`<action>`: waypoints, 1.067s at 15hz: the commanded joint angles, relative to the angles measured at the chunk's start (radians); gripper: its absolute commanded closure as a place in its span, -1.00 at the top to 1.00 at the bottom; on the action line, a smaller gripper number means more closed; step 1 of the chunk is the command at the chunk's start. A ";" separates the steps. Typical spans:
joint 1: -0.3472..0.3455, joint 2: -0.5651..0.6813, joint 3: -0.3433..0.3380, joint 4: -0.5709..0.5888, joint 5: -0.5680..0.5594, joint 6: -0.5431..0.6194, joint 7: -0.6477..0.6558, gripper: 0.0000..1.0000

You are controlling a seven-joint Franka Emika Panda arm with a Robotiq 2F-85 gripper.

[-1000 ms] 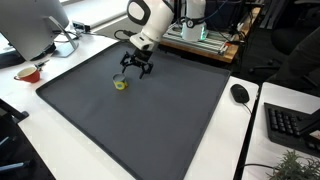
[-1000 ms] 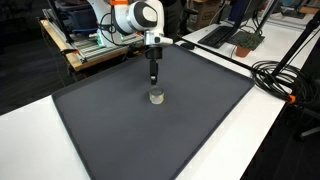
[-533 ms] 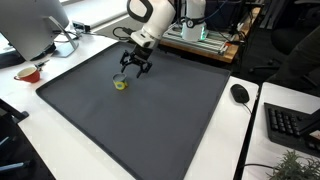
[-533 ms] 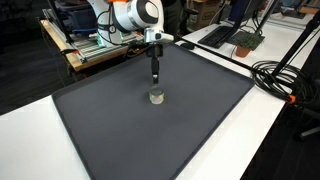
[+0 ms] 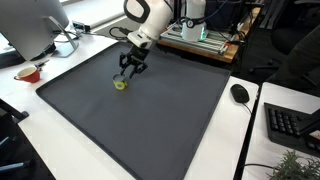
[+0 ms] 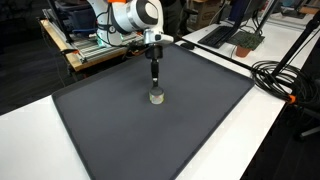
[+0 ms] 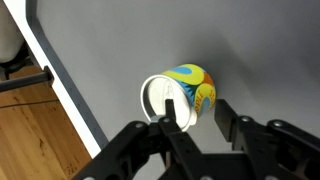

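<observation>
A small cup (image 7: 188,88) with a white inside and a yellow and blue outside stands upright on the dark grey mat (image 5: 150,125). It shows in both exterior views as a small cup (image 5: 121,84) (image 6: 156,97) toward the mat's far half. My gripper (image 7: 198,108) hangs just above it, pointing down. The jaws are half narrowed and stand astride the cup's wall. One finger (image 7: 176,108) is over the cup's mouth and the other sits just outside its painted side, with a thin gap still showing there.
A monitor (image 5: 35,25) and a red cup (image 5: 28,72) stand on the white desk beside the mat. A mouse (image 5: 239,93) and keyboard (image 5: 292,125) lie at the other side. Black cables (image 6: 285,80) run along the desk, and an equipment rack (image 5: 200,35) is behind the arm.
The jaws have narrowed from wide open to about half, and the gripper has stayed at about the same height over the cup. The cup has not moved.
</observation>
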 commanded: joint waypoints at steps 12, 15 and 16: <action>0.000 -0.026 0.001 -0.026 -0.051 -0.005 0.018 -0.95; 0.007 -0.079 -0.013 -0.075 -0.024 0.009 -0.037 -0.95; 0.010 -0.095 -0.017 -0.089 -0.019 0.005 -0.047 -0.95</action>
